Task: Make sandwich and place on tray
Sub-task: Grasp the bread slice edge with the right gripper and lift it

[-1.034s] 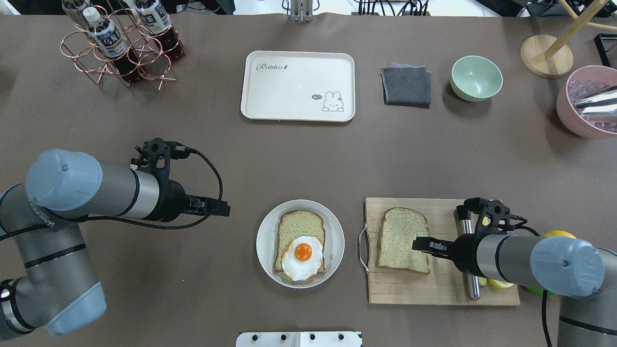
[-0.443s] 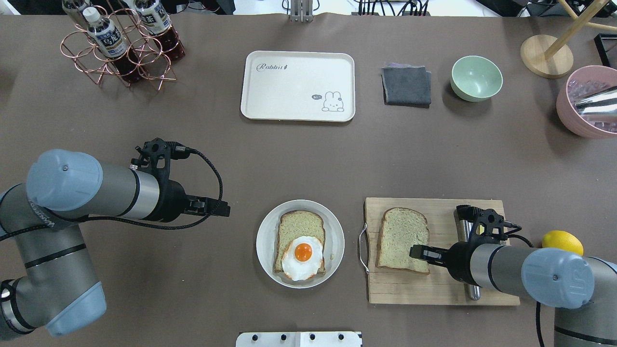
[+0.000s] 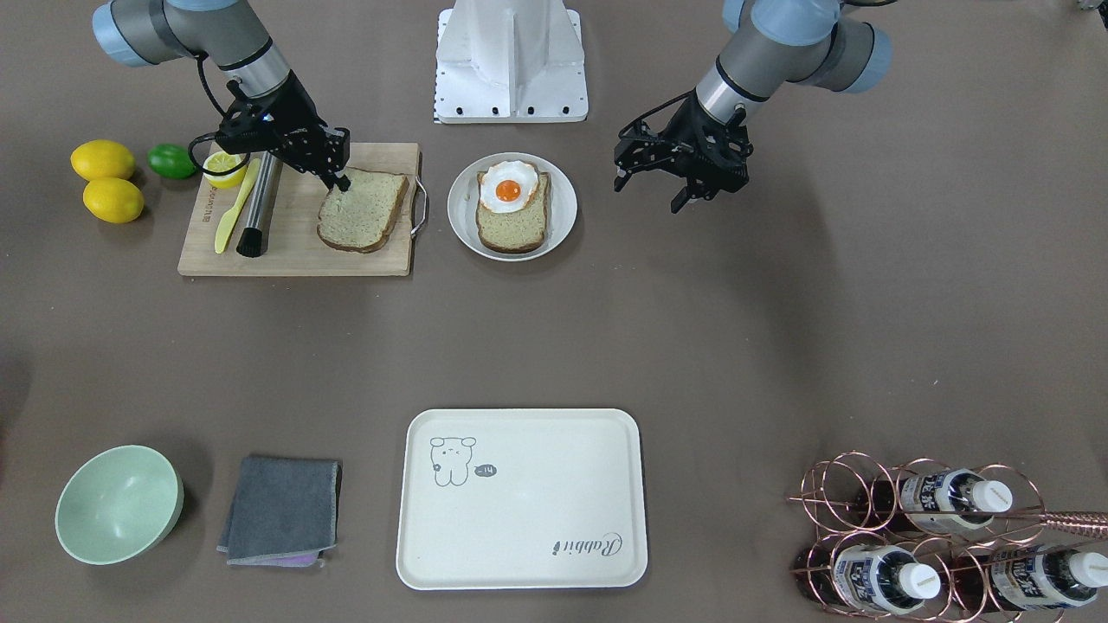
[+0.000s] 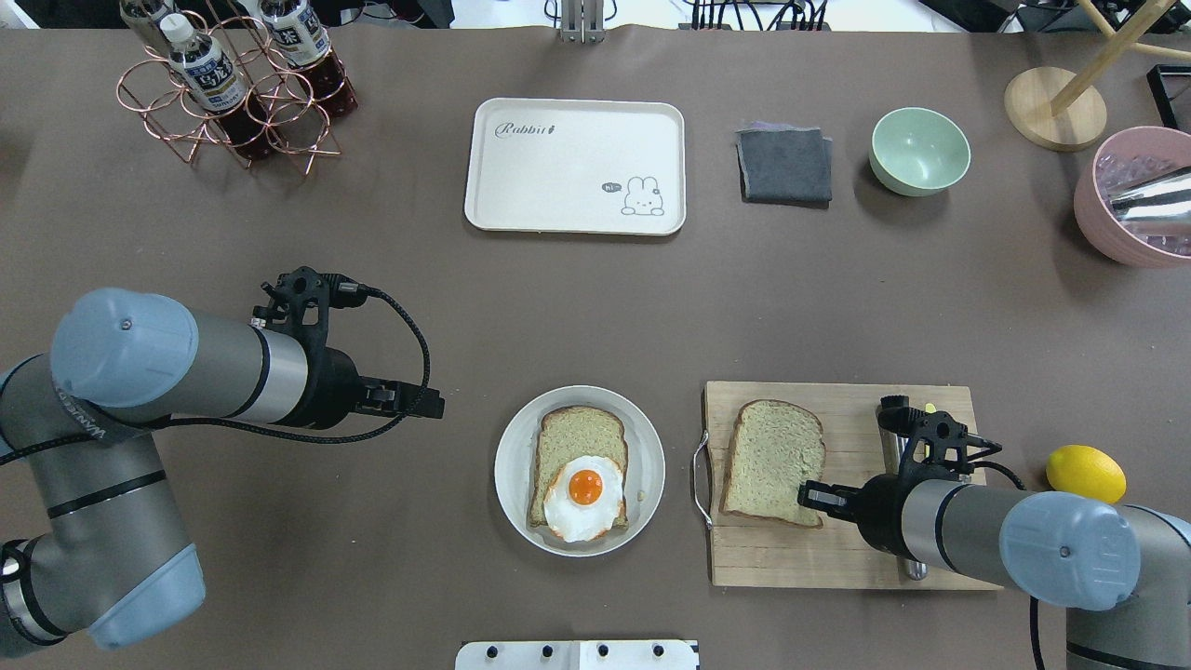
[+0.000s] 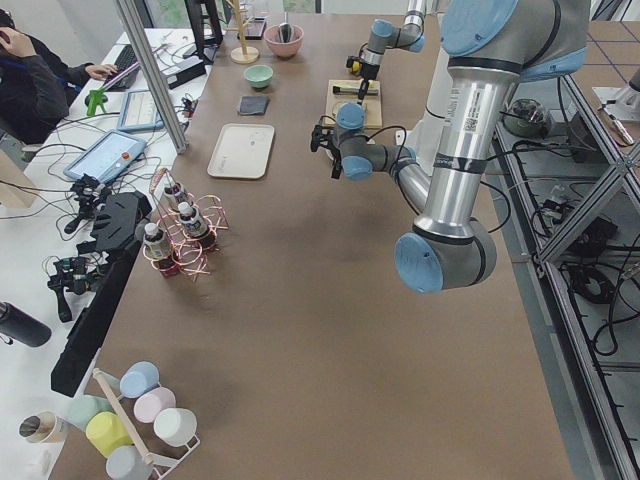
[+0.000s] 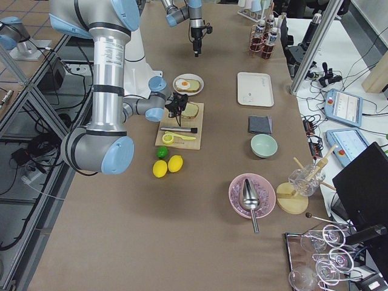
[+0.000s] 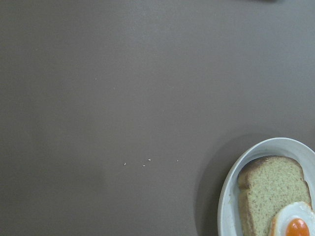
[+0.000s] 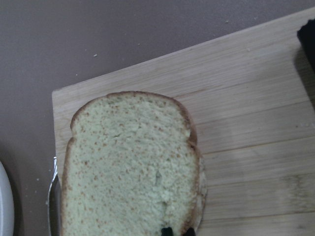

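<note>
One bread slice (image 4: pixel 772 461) lies on the wooden cutting board (image 4: pixel 837 549). My right gripper (image 4: pixel 808 493) is at the slice's near right corner, and in the right wrist view its fingertips (image 8: pixel 167 230) pinch the crust of that slice (image 8: pixel 128 167). The second slice (image 4: pixel 577 433) rests on a round white plate (image 4: pixel 512 447) with the fried egg (image 4: pixel 584 498) on its near half. My left gripper (image 4: pixel 437 406) hovers left of the plate, open and holding nothing; from the front its fingers (image 3: pixel 675 206) stand apart. The cream tray (image 4: pixel 574 166) lies far back at centre.
On the board's right part lie a steel rod (image 3: pixel 258 203), a yellow knife (image 3: pixel 229 216) and a lemon half (image 3: pixel 223 169). Lemons (image 3: pixel 102 160) and a lime (image 3: pixel 170 161) sit beside it. A bottle rack (image 4: pixel 233 93), grey cloth (image 4: pixel 784 166), green bowl (image 4: pixel 919 149) and pink bowl (image 4: pixel 1130 200) stand at the back.
My right gripper slid across the board slice toward its near right corner and lowered onto the crust; the slice shifted slightly left. The left arm stayed still.
</note>
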Tool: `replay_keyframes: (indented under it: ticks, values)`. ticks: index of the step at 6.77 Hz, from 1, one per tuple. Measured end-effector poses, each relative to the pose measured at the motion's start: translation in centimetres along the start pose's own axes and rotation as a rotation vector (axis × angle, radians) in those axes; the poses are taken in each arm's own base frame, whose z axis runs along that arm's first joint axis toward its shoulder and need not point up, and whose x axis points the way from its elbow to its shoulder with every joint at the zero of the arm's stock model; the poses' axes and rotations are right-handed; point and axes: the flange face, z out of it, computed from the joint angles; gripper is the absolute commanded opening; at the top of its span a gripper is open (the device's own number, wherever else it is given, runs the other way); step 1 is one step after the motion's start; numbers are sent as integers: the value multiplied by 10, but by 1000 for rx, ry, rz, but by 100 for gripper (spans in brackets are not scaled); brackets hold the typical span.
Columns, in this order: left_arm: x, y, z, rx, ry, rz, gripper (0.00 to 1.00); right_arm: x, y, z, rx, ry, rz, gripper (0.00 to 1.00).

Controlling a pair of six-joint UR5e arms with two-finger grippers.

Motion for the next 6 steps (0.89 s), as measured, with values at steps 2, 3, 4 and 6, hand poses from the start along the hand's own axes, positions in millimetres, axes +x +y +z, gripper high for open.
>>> replay_keyframes:
  ticks: [2,3,4,6]
  values:
    - [1,0,0,0,2,1,98,-8,-11,-15,3,-28,6,0]
    - [2,0,-1,0,5,1,98,-16,-27,-31,-10,-55,23,0]
    - [2,-1,-1,-1,6,2,98,-29,-45,-46,-32,-95,39,0]
    - [2,-1,-1,-3,7,2,98,-78,-57,-55,-68,-193,39,0]
